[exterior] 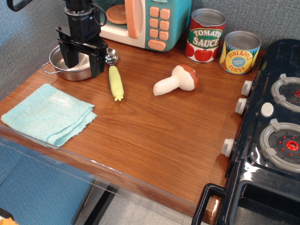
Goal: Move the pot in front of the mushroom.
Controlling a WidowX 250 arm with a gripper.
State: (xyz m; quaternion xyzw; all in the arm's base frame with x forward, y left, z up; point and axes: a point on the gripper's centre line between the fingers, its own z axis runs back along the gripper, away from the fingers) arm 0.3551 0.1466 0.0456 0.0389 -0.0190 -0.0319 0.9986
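The shiny steel pot (58, 62) with wire loop handles stands at the table's back left corner. The mushroom (177, 80), with a cream stem and a red-brown cap, lies on its side in the middle of the table, well to the pot's right. My black gripper (83, 70) is open and low over the pot. Its left finger is inside the pot and its right finger is just outside the right rim, so the jaws straddle that rim. The gripper hides the pot's right part.
A metal spoon with a yellow-green handle lies just right of the gripper. A folded light-blue cloth (47, 112) lies front left. A toy microwave (150, 21) and two cans (205, 35) stand along the back. A toy stove (272, 131) is at the right.
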